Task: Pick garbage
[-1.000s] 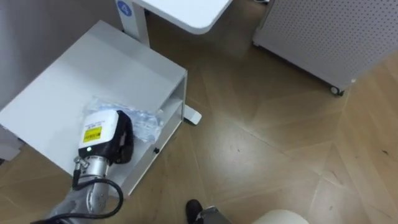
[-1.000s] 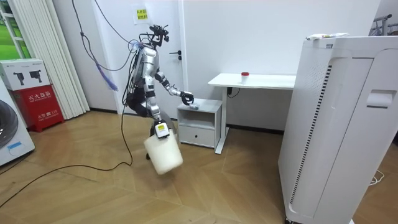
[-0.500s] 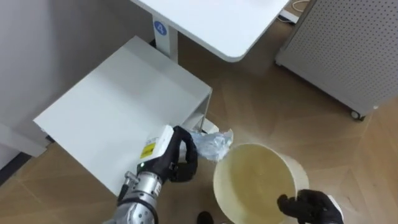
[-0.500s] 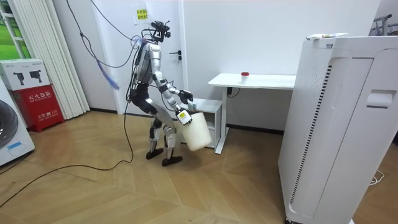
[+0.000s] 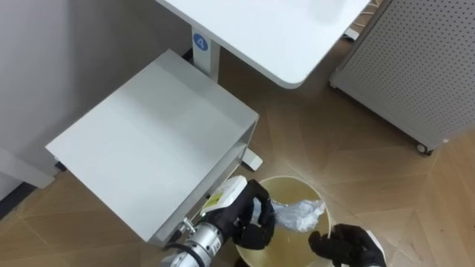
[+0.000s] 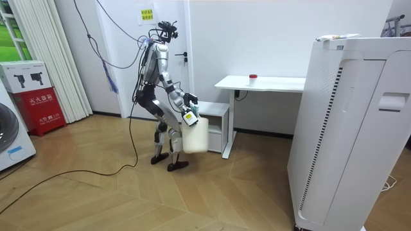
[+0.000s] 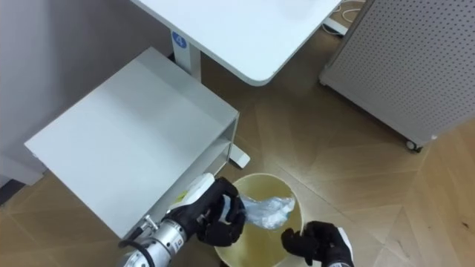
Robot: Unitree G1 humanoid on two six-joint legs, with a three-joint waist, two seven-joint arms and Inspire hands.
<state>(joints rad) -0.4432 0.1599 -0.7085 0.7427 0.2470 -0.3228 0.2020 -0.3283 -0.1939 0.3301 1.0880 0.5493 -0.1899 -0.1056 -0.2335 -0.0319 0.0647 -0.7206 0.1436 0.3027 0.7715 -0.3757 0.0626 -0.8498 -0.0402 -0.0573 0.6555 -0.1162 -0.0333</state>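
Clear crumpled plastic (image 5: 298, 214) juts from the left hand (image 5: 252, 221), whose fingers are curled tight round one end of it. The wad hangs to that hand's right, over the mouth of the cream bin (image 5: 293, 181) beneath it. The right hand (image 5: 345, 245) clamps the bin's near rim. A white cabinet (image 5: 148, 141) stands just left of the left hand.
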